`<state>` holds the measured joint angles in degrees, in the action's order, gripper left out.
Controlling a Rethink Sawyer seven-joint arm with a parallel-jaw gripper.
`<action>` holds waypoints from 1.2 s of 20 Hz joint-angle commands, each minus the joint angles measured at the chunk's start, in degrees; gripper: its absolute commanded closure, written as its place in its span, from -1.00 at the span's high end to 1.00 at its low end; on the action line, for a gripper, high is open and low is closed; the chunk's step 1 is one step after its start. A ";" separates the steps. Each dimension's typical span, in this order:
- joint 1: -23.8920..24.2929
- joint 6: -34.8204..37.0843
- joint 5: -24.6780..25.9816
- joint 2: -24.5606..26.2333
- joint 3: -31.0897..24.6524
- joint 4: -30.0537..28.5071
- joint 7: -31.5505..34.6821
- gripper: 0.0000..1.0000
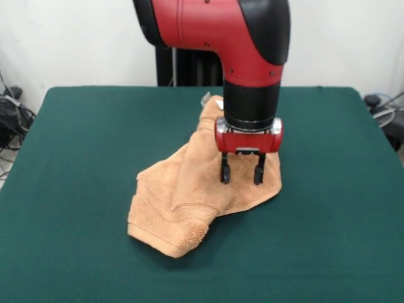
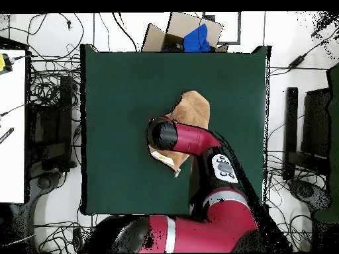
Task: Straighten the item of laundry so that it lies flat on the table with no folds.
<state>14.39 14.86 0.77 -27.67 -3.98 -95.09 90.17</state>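
The orange-tan towel (image 1: 189,192) lies crumpled and folded on the dark green table (image 1: 82,164), running from a bunched near corner up toward the far middle, where a small white tag shows at its far end. My gripper (image 1: 242,176) hangs straight down over the towel's right part, its two black fingers apart and empty, tips just above or touching the cloth. In the overhead view the towel (image 2: 193,109) shows partly, and the arm's head (image 2: 163,135) covers the gripper and the rest of the cloth.
A cardboard box with blue cloth (image 2: 189,36) stands beyond the table's far edge in the overhead view. Cables and equipment lie on the floor around the table. A white desk (image 2: 12,126) is at the left.
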 commanded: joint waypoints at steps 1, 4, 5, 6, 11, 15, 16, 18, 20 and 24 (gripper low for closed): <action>-0.57 5.21 2.18 -5.21 -1.67 -4.80 5.06 1.00; -1.23 6.24 1.72 -6.61 -1.41 -5.55 5.63 1.00; -1.53 6.73 1.51 -7.43 -1.27 -5.96 5.87 1.00; -1.64 7.02 1.40 -7.76 -1.24 -6.19 6.00 1.00; -1.78 5.46 1.77 -6.33 -0.97 -5.46 6.10 1.00; -1.82 4.72 2.33 -5.19 -0.26 -4.57 5.86 1.00; -1.89 4.78 2.37 -5.16 -0.10 -4.50 5.88 1.00; -2.04 5.04 2.45 -4.79 0.41 -3.97 5.86 1.00; -1.44 4.46 2.82 -3.62 0.29 -3.09 5.25 1.00; -0.63 4.15 3.26 -2.25 0.33 -1.90 4.40 1.00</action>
<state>13.81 14.98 0.80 -33.25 -3.95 -96.79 90.15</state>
